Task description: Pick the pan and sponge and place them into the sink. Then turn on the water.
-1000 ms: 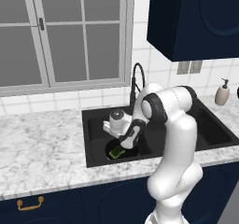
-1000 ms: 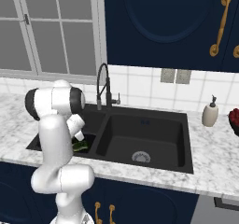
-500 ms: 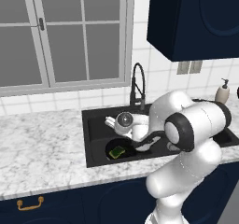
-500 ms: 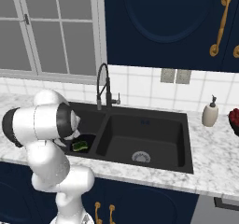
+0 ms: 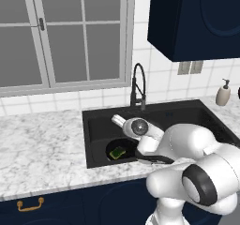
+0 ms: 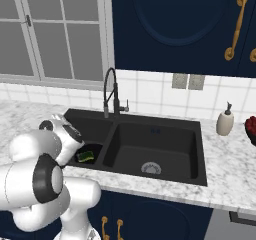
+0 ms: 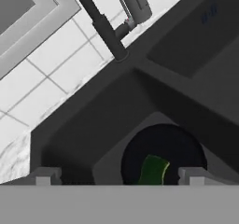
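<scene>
The black sink (image 5: 96,117) (image 6: 200,149) is set into the marble counter. The round black pan (image 5: 108,145) (image 6: 95,148) (image 7: 186,146) lies in its left basin. The yellow and green sponge (image 5: 116,151) (image 6: 86,156) (image 7: 153,169) rests inside the pan. My gripper (image 7: 119,177) hangs open above that basin, its fingertips (image 7: 44,175) wide apart with nothing held. The sponge sits well below them. The black arched faucet (image 5: 137,86) (image 6: 111,91) (image 7: 105,29) stands behind the divider. No water stream is in view.
A soap dispenser (image 5: 223,93) (image 6: 225,120) stands on the counter right of the sink. The right basin has a silver drain (image 6: 150,168). Dark blue upper cabinets (image 5: 197,18) hang above, and a window (image 5: 61,32) is behind the counter. My own arm bulks in front of the sink.
My hand has lifted off the sponge, which stays in the pan. The arm's elbow has swung forward toward the cameras, and the hand now hovers higher over the left basin.
</scene>
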